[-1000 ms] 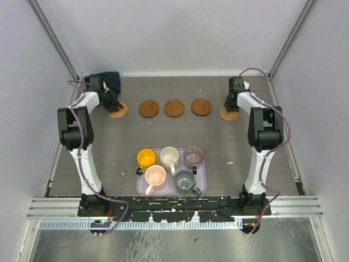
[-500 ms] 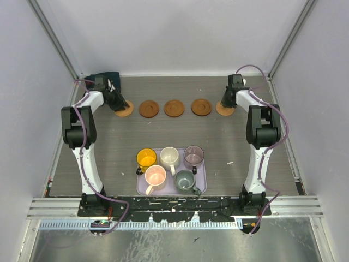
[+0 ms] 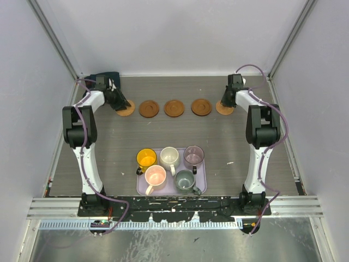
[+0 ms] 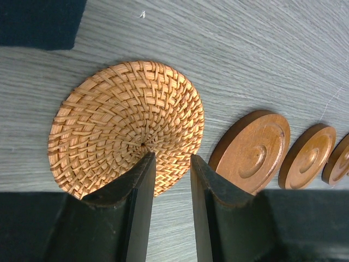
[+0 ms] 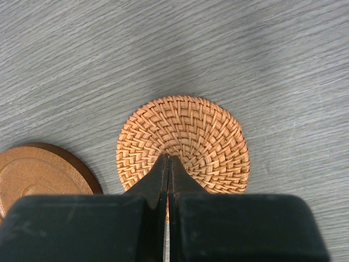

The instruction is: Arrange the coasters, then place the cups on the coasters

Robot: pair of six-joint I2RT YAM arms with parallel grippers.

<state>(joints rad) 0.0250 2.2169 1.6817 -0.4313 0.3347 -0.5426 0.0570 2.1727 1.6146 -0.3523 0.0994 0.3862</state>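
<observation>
Left tool (image 4: 171,161): narrow gap, gripping nothing; tips over left woven coaster (image 4: 122,117) near rim, far-left of tray (image 3: 204,177).
Wood coasters (image 3: 174,107): row of three beyond tray; leftmost just beside that woven one, little room.
Right tool (image 5: 168,161): shut, tips on right woven coaster (image 5: 188,134), far-right of tray.
Cups (image 3: 170,157): five on tray; bare desk (image 3: 109,147) between.

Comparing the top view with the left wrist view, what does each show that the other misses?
Only the top view: the tray holding five mugs, the right hand and the right woven coaster. Only the left wrist view: the gap between the fingers of the left hand, and the weave of the coaster under it. Both: the left woven coaster, three wooden coasters and the dark cloth.
</observation>
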